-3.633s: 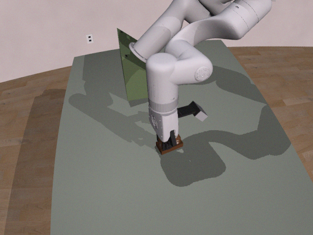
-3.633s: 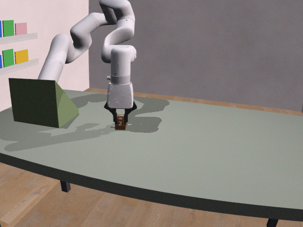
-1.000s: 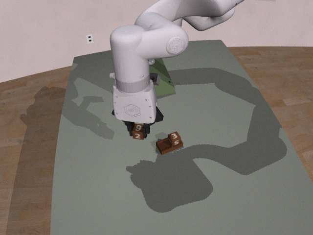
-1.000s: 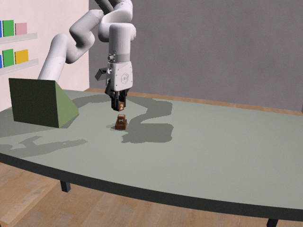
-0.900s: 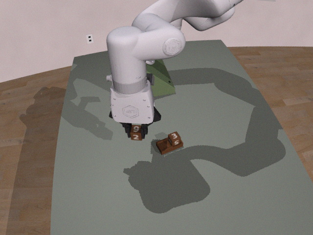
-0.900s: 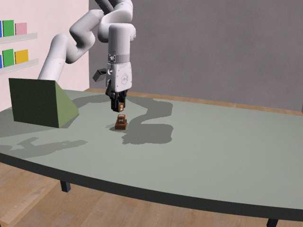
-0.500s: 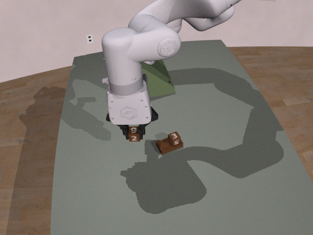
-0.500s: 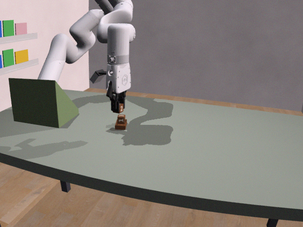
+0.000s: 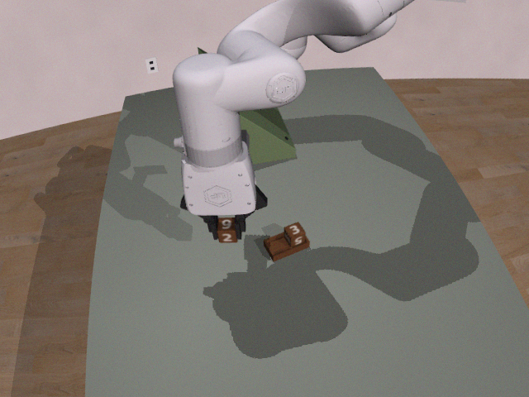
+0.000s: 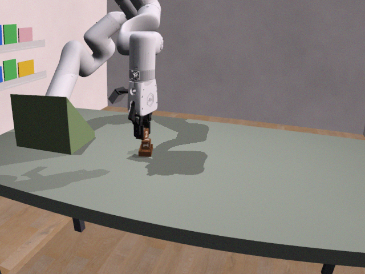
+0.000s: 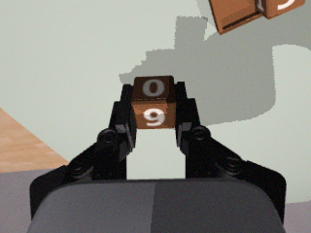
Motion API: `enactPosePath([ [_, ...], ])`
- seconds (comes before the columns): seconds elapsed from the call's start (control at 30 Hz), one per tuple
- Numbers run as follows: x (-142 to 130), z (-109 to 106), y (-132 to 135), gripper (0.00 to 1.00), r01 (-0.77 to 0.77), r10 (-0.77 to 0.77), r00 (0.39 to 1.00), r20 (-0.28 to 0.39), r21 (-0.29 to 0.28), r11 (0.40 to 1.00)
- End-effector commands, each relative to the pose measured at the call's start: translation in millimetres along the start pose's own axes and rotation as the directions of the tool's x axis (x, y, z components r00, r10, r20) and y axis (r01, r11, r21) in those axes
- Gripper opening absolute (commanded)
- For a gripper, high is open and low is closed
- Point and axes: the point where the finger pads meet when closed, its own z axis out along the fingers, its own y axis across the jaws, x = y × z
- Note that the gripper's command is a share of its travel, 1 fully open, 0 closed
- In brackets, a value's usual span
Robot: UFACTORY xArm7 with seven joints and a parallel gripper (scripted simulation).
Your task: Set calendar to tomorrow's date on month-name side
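Note:
My gripper is shut on a brown number cube. It holds the cube above the table, to the left of the tray in the top view. That view shows a 9 and a 2 on the cube; the wrist view shows a 0 and a 9. The small brown calendar tray lies flat on the table. The other cube stands at the tray's right end and shows a 3 on top. The tray's left slot is empty.
A large green wedge block stands on the grey-green table behind the arm. The table's left edge and the wooden floor show at the lower left of the wrist view.

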Motion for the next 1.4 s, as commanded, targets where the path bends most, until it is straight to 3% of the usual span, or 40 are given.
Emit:
enactPosePath([
  [0.0,-1,13,-1,0.27,0.0,0.0,1.0,0.004,0.002,1.0],
  [0.33,-1,60,-1,0.27,0.0,0.0,1.0,0.004,0.002,1.0],
  [0.63,-1,81,-1,0.27,0.0,0.0,1.0,0.004,0.002,1.0],
  [1.37,-1,84,-1,0.27,0.0,0.0,1.0,0.004,0.002,1.0],
])
